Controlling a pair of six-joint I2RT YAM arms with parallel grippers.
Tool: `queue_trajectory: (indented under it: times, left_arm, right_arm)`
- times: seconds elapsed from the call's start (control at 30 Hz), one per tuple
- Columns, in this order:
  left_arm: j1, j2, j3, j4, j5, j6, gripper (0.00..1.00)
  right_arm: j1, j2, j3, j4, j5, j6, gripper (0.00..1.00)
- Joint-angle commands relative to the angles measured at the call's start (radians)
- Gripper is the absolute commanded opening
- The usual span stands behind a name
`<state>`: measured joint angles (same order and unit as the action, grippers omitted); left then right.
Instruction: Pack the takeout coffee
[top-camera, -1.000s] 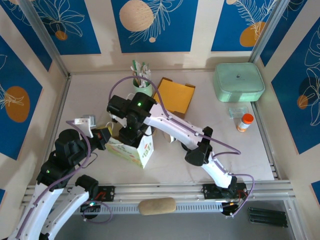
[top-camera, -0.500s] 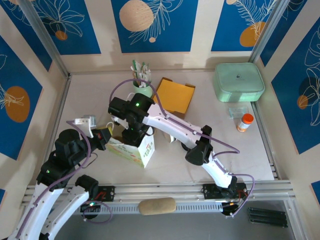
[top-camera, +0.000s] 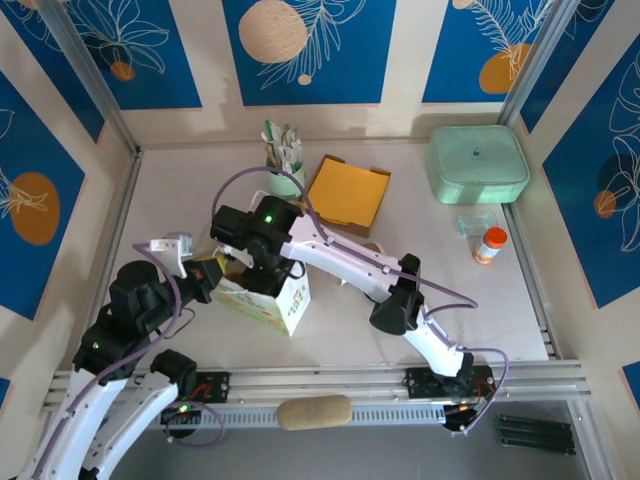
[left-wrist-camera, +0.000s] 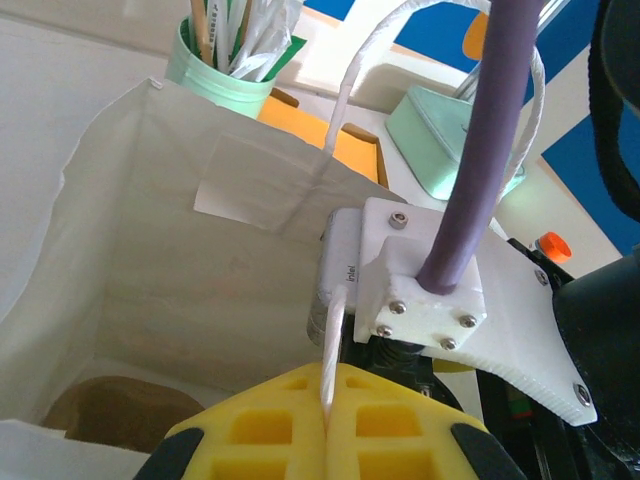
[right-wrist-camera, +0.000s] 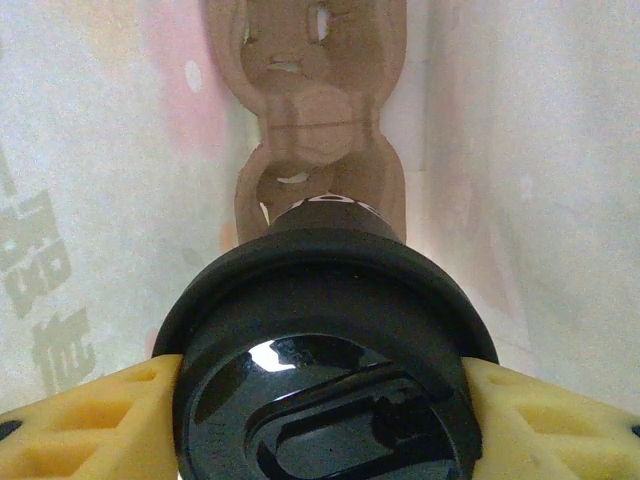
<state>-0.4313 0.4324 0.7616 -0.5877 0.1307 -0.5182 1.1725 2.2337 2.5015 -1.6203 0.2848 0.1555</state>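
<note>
We see a beige table (top-camera: 180, 200) boxed in by blue-patterned walls, with both arms reaching in from the near edge. The right arm (top-camera: 340, 255) stretches left across the middle. The left arm (top-camera: 130, 320) sits low on the left side.

Both meet at a white paper bag (top-camera: 285, 300), which stands upright on the table left of center, mouth up. A mint-green lidded container (top-camera: 478, 163) is at the far right, well apart from the bag. A flat kraft box (top-camera: 347, 193) lies behind the bag.

A brown moulded-pulp cup carrier (right-wrist-camera: 320, 110) lies at the bottom of the bag.

The takeout coffee (right-wrist-camera: 320, 330) is inside the bag, above the carrier, and we see it from the top by its black lid (right-wrist-camera: 330, 420). We cannot tell whether it touches the carrier.

The right gripper (right-wrist-camera: 320, 400) is down inside the bag, jaws partly spread, with its yellow fingers (right-wrist-camera: 80, 420) pressed against both sides of the lid, so it holds the coffee.

The mint-green utensil cup (top-camera: 285, 170) stands just behind the bag, beside the kraft box. A small orange-capped bottle (top-camera: 489, 244) stands near the right edge.

The left gripper (left-wrist-camera: 327, 425) is at the bag's left rim, clamped fully closed and pinching the bag's thin white handle (left-wrist-camera: 340, 140) between its pads.
</note>
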Motion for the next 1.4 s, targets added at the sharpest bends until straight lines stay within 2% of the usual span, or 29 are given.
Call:
queue_trajectory:
  times: [0.0, 0.17, 0.43, 0.8, 1.37]
  left_arm:
    - [0.003, -0.015, -0.007, -0.007, 0.02, -0.005, 0.0]
    - [0.003, -0.018, -0.002, -0.016, 0.012, -0.003, 0.0]
    - [0.004, -0.028, 0.001, -0.027, -0.001, -0.005, 0.0]
    - [0.003, -0.031, 0.008, -0.039, -0.009, -0.008, 0.0]
    - [0.003, -0.03, 0.017, -0.069, -0.042, -0.005, 0.0]
  right_arm:
    - [0.016, 0.025, 0.003, -0.055, 0.011, -0.011, 0.48]
    - [0.028, 0.017, 0.022, -0.056, 0.041, -0.008, 0.48]
    - [0.009, 0.025, -0.041, -0.061, 0.006, 0.001, 0.48]
    - [-0.005, 0.041, -0.004, -0.037, -0.031, -0.01, 0.48]
    - [-0.038, 0.039, -0.086, 0.035, -0.086, -0.037, 0.48]
